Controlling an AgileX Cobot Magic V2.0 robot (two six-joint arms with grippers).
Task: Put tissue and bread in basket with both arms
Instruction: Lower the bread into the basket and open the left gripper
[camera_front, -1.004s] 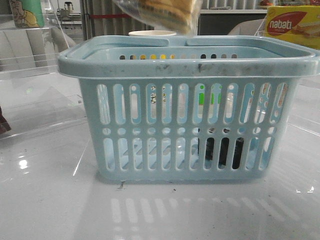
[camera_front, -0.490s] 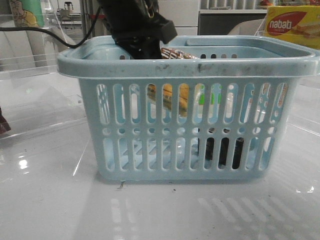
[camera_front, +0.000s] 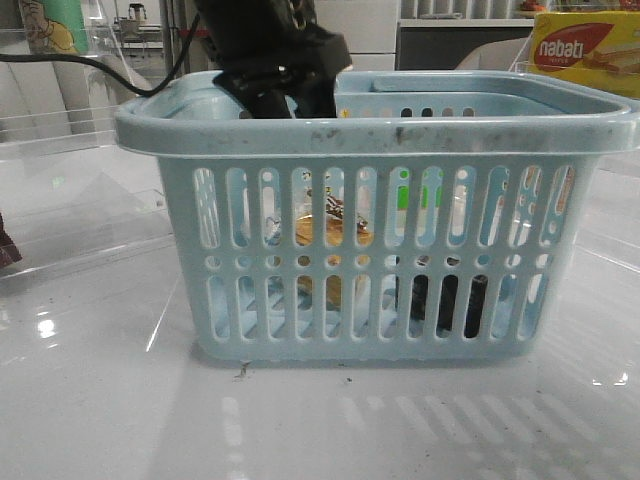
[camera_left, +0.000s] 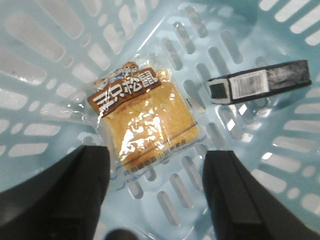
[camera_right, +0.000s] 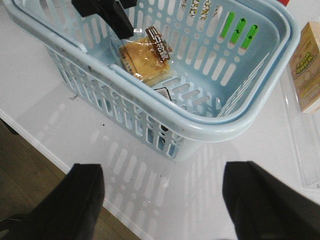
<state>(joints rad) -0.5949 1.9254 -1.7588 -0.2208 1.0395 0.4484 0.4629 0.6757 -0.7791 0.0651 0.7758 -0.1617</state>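
The light-blue basket stands mid-table. The bread, a golden slab in clear wrap with a dark label, stands tilted on the basket floor, label end up; it shows through the slots in the front view and in the right wrist view. The black tissue pack lies on the floor beside it, apart from it. My left gripper is open and empty above the bread, at rim height. My right gripper is open and empty over the table, outside the basket.
A yellow-red nabati box stands at the back right, beyond the basket. A box lies on a clear tray beside the basket. The table's edge runs close to the right gripper. A black cable trails at the back left.
The left gripper came down to the basket rim with the bread, then opened. The bread dropped from mid-height to the basket floor. The tissue has not moved.
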